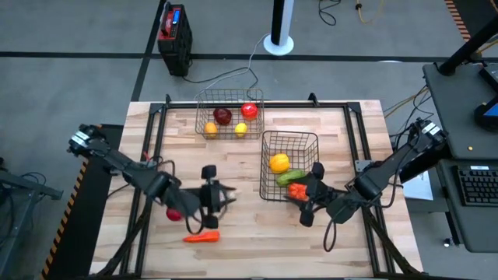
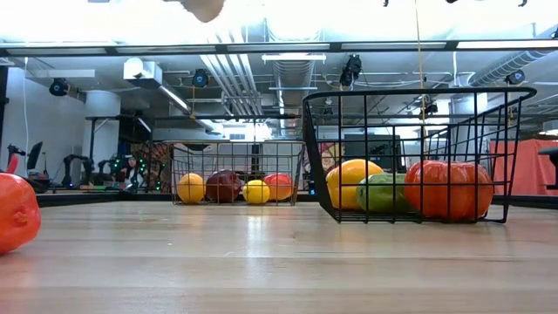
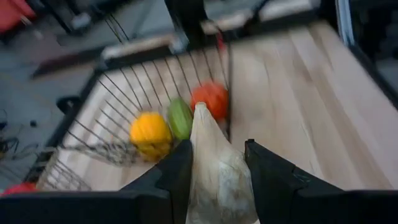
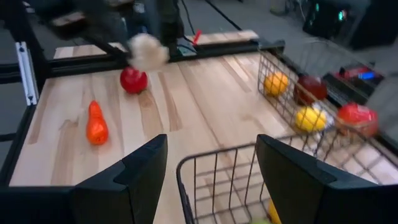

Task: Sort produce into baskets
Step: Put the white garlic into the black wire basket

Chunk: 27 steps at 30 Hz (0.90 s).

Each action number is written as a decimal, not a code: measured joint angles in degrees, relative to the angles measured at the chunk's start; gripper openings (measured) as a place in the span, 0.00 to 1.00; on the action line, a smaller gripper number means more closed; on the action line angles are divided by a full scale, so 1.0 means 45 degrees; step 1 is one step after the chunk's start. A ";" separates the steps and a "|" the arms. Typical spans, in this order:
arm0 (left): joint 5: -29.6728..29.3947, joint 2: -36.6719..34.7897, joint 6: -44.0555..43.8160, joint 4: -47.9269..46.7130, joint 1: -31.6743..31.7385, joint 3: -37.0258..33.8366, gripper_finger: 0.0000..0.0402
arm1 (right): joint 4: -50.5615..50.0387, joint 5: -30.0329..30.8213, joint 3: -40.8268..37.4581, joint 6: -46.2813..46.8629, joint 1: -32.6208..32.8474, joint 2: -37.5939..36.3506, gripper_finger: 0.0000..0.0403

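My left gripper (image 3: 214,155) is shut on a white garlic (image 3: 214,174) above the table's middle. The garlic also shows in the right wrist view (image 4: 147,51) and at the top of the low view (image 2: 202,7). The near wire basket (image 1: 289,138) holds a yellow pepper (image 1: 278,162), a green cucumber (image 1: 291,176) and an orange piece (image 2: 447,187). The far basket (image 1: 229,95) holds red, dark red, yellow and orange round pieces. A carrot (image 1: 201,237) and a red round piece (image 1: 173,214) lie on the table. My right gripper (image 4: 211,180) is open and empty at the near basket's near right corner. My left gripper pinches the garlic's bulb (image 3: 217,180) between its two fingers, one on either side. The garlic's pointed tip (image 3: 200,112) sticks out past the fingertips toward the near basket. The garlic is lifted clear of the table.
Black rails frame the wooden table (image 1: 342,241). A red-and-black box (image 1: 174,35) stands on the floor beyond the far edge. Bare wood lies between the two baskets and along the near edge.
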 joint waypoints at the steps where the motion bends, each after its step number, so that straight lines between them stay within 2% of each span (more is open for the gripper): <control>1: 0.0005 -0.0226 0.0309 0.0908 0.0208 -0.0447 0.29 | 0.0391 -0.0001 -0.0091 -0.0412 -0.0020 0.0000 0.59; 4: 0.0196 -0.0681 0.1511 0.3412 0.0913 -0.1541 0.29 | 0.1364 -0.0005 -0.0200 -0.1754 -0.0168 0.0005 0.59; 6: 0.0763 -0.0857 0.2399 0.4717 0.1493 -0.2094 0.29 | 0.1728 0.0002 -0.0200 -0.2589 -0.0328 0.0005 0.59; 10: 0.2129 -0.1001 0.3670 0.5997 0.2777 -0.2752 0.29 | 0.2183 -0.0019 -0.0205 -0.4259 -0.0765 0.0005 0.59; 16: 0.3733 -0.1022 0.4992 0.6135 0.5133 -0.3052 0.29 | 0.2129 -0.0002 -0.0205 -0.6235 -0.1777 -0.0032 0.59; 20: 0.4848 -0.1330 0.5043 0.6263 0.6241 -0.2932 0.29 | 0.2214 -0.0034 0.0180 -0.7231 -0.2639 -0.0446 0.59; 25: 0.5045 -0.2130 0.3921 0.5518 0.7023 -0.2029 0.29 | 0.2276 -0.0054 0.1009 -0.7325 -0.3771 -0.1194 0.59; 27: 0.5025 -0.2406 0.3756 0.4941 0.7298 -0.1679 0.29 | 0.2215 -0.0568 0.1151 -0.7458 -0.4013 -0.1448 0.59</control>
